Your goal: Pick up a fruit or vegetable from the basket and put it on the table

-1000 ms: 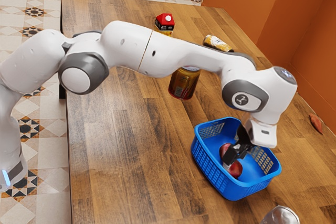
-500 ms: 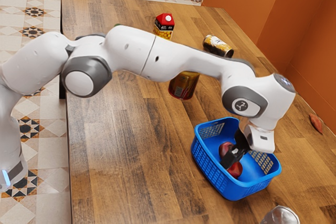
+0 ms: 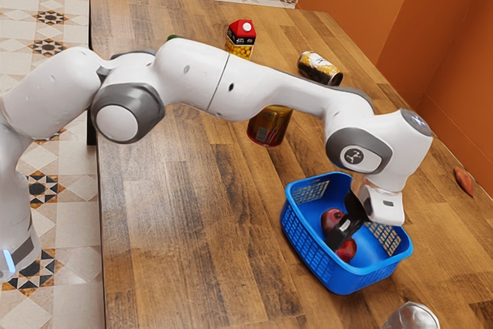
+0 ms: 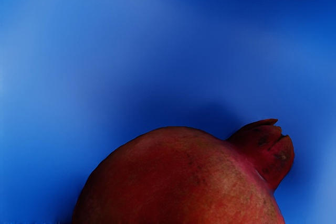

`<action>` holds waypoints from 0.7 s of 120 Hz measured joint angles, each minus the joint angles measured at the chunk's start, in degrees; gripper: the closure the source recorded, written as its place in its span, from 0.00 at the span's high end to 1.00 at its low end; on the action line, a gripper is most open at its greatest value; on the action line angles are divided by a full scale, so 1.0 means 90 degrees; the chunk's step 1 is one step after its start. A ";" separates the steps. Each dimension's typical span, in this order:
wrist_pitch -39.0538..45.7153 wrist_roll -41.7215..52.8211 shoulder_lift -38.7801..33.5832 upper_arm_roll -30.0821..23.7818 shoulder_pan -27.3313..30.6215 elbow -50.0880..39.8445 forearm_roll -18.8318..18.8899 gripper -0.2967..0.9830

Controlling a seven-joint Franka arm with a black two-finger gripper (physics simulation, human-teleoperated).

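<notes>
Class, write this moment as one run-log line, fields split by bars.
hand: lowered into blue basket | pomegranate: in basket, close by hand | grip: unclear | placing on table: not yet done

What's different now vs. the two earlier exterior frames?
My gripper has come down slightly, deeper into the blue basket, mostly in the first half second; it has barely moved since. No lift yet: the pomegranate is still in the basket, and I can't tell whether it's gripped. Basket, carton and tipped can stayed put.
</notes>
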 joint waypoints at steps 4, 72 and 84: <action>0.0009 -0.0021 0.0000 0.0001 0.0000 -0.0001 0.0012 0.41; -0.0170 -0.0231 -0.0760 0.0071 -0.0012 0.0192 0.0129 0.47; -0.0279 -0.0251 -0.0944 0.0080 -0.0012 0.0329 0.0202 0.47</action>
